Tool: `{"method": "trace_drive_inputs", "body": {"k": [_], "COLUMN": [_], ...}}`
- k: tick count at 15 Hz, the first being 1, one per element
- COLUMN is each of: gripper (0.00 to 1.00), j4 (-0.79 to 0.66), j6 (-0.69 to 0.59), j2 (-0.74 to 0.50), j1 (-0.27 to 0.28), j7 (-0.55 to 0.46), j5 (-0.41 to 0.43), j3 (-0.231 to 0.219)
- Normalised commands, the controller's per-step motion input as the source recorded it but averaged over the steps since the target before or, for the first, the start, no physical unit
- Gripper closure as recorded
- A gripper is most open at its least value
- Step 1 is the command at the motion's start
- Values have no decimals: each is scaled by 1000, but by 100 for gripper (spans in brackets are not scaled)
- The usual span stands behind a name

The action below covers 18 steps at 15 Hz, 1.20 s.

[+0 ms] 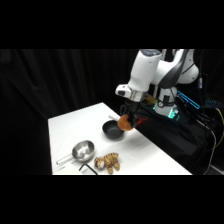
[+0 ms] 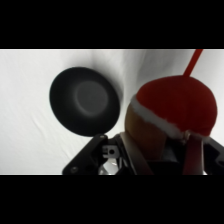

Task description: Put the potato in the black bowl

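The potato, an orange-brown lump with a red side, hangs just above the table with my gripper shut on it. It sits over the right rim of the black bowl, which stands on the white table. In the wrist view the potato fills the right half, held between the black fingers of my gripper. The black bowl lies to its left with nothing inside.
A shiny steel bowl with a handle stands near the table's front. A tan-and-dark knobbly cluster lies to its right, with a dark tool beside it. A red strand sticks out from the potato's red end.
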Motion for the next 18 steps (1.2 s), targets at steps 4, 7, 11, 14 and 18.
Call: {"method": "trace_drive_inputs", "body": {"k": [4,7,11,14,18], "gripper": [96,97,96,97,70], "j4": [44,48,84,189,273], "j6": [-114,31,241,402,343], "j2": [-194,84,345,519,521], "j1": [-266,-146,-63,-34,-2], "j7": [-534,-309,-220,-214,-233], "j5": [240,165,158,139,154], "j3": [-150,-55,-32,-59,-92]}}
